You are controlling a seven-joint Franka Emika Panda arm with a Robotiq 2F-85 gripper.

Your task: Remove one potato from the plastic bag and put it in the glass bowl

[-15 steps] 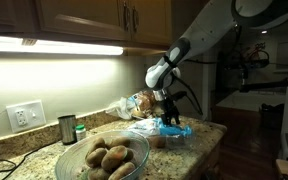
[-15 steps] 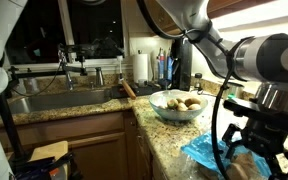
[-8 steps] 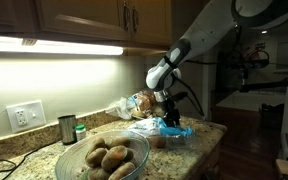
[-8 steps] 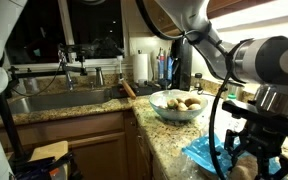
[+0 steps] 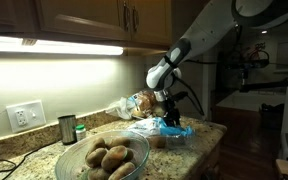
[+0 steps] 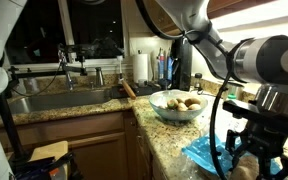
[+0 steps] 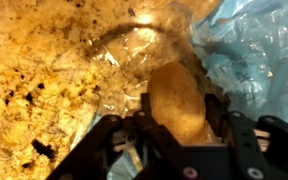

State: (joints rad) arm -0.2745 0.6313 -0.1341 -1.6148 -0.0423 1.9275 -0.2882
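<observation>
The claw [image 7: 179,112] has just closed on a potato [image 7: 174,88] lying against the plastic bag [image 7: 256,50] near the tabletop [image 7: 34,80] edge. It looks ready to carry to the glass bowl [image 5: 142,150].

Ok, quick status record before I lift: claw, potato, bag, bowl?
claw: shut on the potato, one finger on each side
potato: light brown, at the edge of the plastic bag, not yet in the glass bowl
plastic bag: light blue, crumpled on the counter right by the claw
glass bowl: on the counter apart from the bag, already holds several potatoes
lifted: cannot tell whether the potato is off the surface
</observation>
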